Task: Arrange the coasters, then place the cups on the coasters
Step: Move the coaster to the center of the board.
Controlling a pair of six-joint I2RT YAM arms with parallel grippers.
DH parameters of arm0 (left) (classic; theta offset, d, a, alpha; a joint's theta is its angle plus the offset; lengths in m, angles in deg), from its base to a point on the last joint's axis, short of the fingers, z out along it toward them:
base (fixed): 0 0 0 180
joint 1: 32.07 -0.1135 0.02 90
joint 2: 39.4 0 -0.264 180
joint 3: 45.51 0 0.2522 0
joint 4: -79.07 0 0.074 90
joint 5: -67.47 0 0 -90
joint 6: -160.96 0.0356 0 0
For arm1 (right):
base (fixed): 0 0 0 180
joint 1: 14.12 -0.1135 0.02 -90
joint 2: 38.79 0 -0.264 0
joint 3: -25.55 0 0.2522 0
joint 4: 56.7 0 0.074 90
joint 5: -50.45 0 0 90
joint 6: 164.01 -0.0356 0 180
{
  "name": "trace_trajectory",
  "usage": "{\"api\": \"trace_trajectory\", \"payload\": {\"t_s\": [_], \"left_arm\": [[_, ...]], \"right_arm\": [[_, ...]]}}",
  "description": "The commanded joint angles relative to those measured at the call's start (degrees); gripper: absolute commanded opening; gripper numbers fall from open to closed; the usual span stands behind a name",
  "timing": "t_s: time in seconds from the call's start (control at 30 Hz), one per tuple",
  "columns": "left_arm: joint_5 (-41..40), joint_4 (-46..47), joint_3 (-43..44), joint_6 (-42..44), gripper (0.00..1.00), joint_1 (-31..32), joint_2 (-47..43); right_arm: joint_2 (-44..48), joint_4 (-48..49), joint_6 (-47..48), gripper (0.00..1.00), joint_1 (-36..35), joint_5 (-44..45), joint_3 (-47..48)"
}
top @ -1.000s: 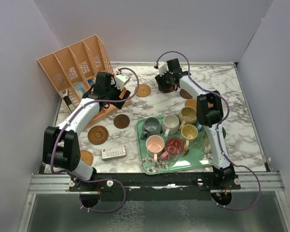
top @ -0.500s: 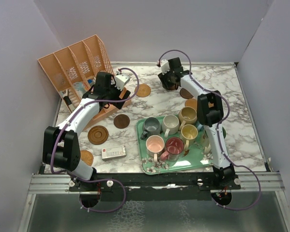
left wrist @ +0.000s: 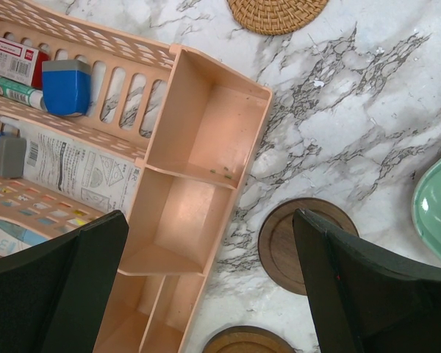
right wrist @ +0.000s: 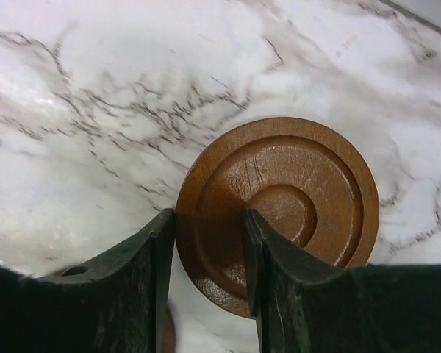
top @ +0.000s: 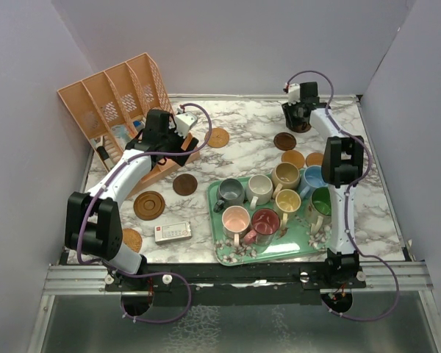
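The right claw [right wrist: 209,220] is reaching out to the far corner of the marble table [top: 242,151]. Its jaws are partly closed and are pinching the raised rim of a ringed brown coaster [right wrist: 287,213] — one finger is sitting outside the edge, the other is bearing on the face just inside it. Most of the disc is lying ahead of the tips and off to one side. The rim grip is probably serving because so thin a disc offers little else to take. Whether the coaster is resting on the marble or hanging just above it, I cannot tell.

Back from this claw toward its base, three more coasters [top: 293,158] are lying close together, suggesting a group being laid out there. Farther back, the cups [top: 259,185] are waiting on the green tray [top: 214,213].

The left claw [left wrist: 209,220] is hovering wide open and empty over the peach organiser [left wrist: 198,147] — a dark coaster [left wrist: 305,235] is showing partly under one finger.
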Motion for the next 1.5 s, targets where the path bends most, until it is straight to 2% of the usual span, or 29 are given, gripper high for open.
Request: {"api": "trace_trajectory", "payload": {"t_s": [0.0, 0.33, 0.53, 0.67, 0.93, 1.13, 1.27, 1.47], "left_arm": [[-0.34, 0.52, 0.35, 0.35, 0.99, 0.24, 0.88], [-0.99, 0.42, 0.35, 0.78, 0.99, 0.2, 1.26], [-1.0, 0.24, 0.51, 0.82, 0.99, 0.26, 1.87], [-1.21, 0.22, 0.47, 1.02, 0.99, 0.23, 1.97], [-0.74, -0.71, -0.13, 2.11, 0.99, 0.26, 1.55], [1.28, -6.59, -0.26, 7.56, 0.99, 0.26, 0.68], [1.22, -16.74, 0.51, 13.82, 0.99, -0.41, 0.74], [3.81, -24.27, -5.74, 19.47, 0.95, -4.93, -4.18]], "right_arm": [[2.52, -3.28, -0.57, 0.39, 2.31, 1.66, -6.1], [6.64, -2.05, -0.15, 0.4, 4.42, 1.14, -11.43], [6.94, -3.49, -0.29, 0.52, 4.47, 1.32, -7.16], [9.91, -2.18, -0.41, 0.59, 4.42, 0.45, -7.96], [14.86, -3.85, 0.96, 0.66, 4.42, -5.35, -8.59], [20.42, -4.1, 2.65, 0.66, 3.48, -12.0, -14.66], [24.86, -2.83, 4.25, 0.66, 1.72, -12.86, -20.55], [29.09, -2.45, 2.2, 0.66, 1.16, -18.02, -26.21]]}}
